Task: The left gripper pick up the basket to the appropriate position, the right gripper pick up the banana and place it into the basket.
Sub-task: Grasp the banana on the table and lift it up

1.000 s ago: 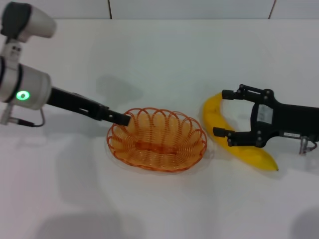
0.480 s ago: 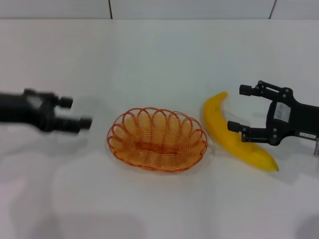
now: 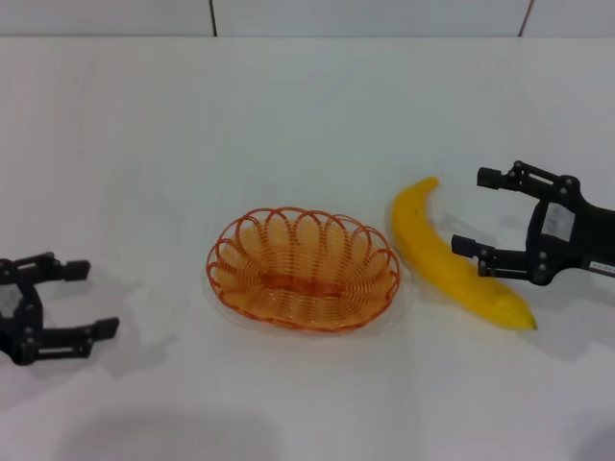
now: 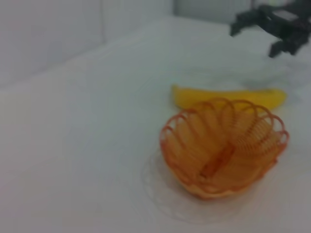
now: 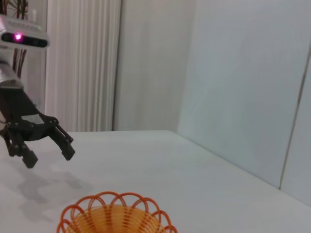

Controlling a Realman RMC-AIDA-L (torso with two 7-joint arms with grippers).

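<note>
Basket (image 3: 303,268): sitting mid-table (image 3: 307,106), holding nothing.
Banana (image 3: 452,259): lying just right of it, apart.
Right gripper (image 3: 485,213): hovering by the banana, fingers spread.
Left gripper (image 3: 91,300): hanging well left, fingers apart.

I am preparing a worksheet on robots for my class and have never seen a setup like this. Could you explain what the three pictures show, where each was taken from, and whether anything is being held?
This is a two-armed robot working at a white table. The wide picture looks down from a camera on its head; the other two come from cameras on its wrists. On the table sit an orange wire basket, empty, and a yellow banana lying beside it, apart from it. The black claw at the left edge is the left gripper, well clear of the basket, jaws open. The right gripper is at the banana with open jaws, one finger crossing over the fruit, not closed on it. Nothing is held.
</note>
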